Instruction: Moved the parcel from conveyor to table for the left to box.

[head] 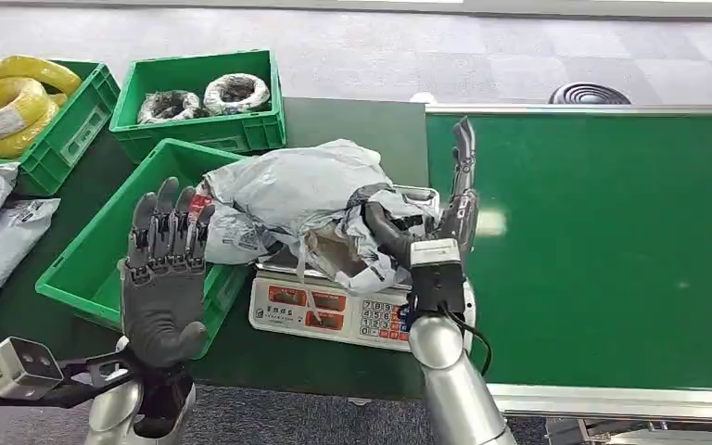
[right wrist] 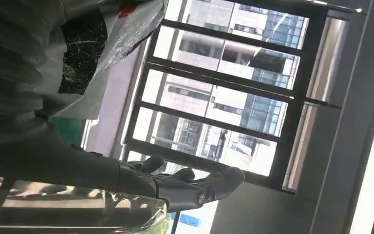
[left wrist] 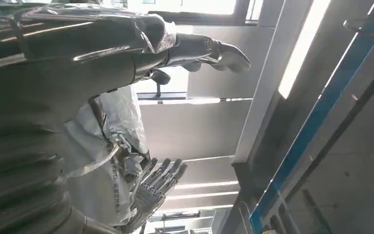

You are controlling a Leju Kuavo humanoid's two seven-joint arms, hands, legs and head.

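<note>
The conveyor runs wide and green on my right, and the dark table lies to its left with green bins on it. The nearest bin sits on my left, just beside a white scale at the table's front edge.

The parcel lies on that scale, a crumpled grey plastic mailing bag, its left end hanging over the bin's rim. It looks soft and slack, probably light, with a slick skin that could slide through my fingers. I judge it will sag and fold if lifted by one corner, so the bulky middle, where the contents seem to sit, is the place to take hold, with fingers going well around it rather than pinching loose film.

My right hand is at the parcel's right end, thumb curled into the wrinkled plastic and the other fingers standing straight up; whether that counts as a true hold I cannot tell. My left hand hovers above the bin, upright, fingers spread and holding nothing, close to the parcel's left end.
</note>
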